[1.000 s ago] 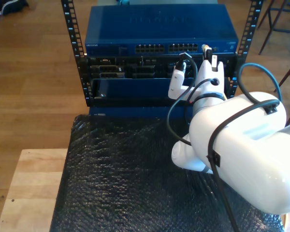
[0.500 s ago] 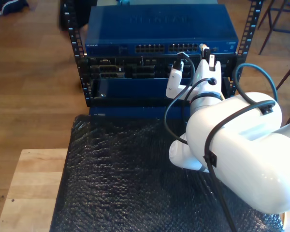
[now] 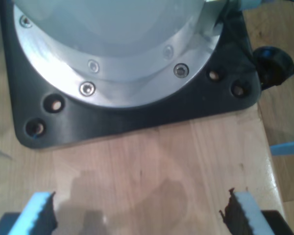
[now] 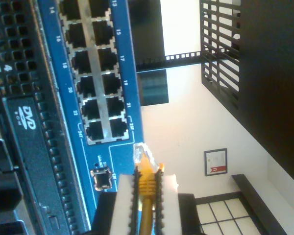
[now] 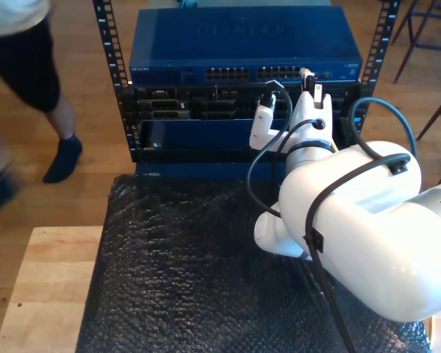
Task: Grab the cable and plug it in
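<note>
The yellow cable is pinched between the white pads of my second gripper. Its clear plug sticks out past the fingertips. The plug hangs just off the blue switch face, beside the last ports of the double row, and is not inside one. In the exterior view my second gripper reaches to the switch at the right end of its port row, with the plug at its tip. My first gripper is open over bare wood, holding nothing.
A person's legs pass at the exterior view's left beside the rack. A black bubble-wrap mat covers the wooden table. Black cables loop around the white arm. An arm's black base plate lies just ahead of my first gripper.
My second gripper has shifted a little toward the exterior view's left along the switch front, still holding the cable. A person has walked into the exterior view's left.
</note>
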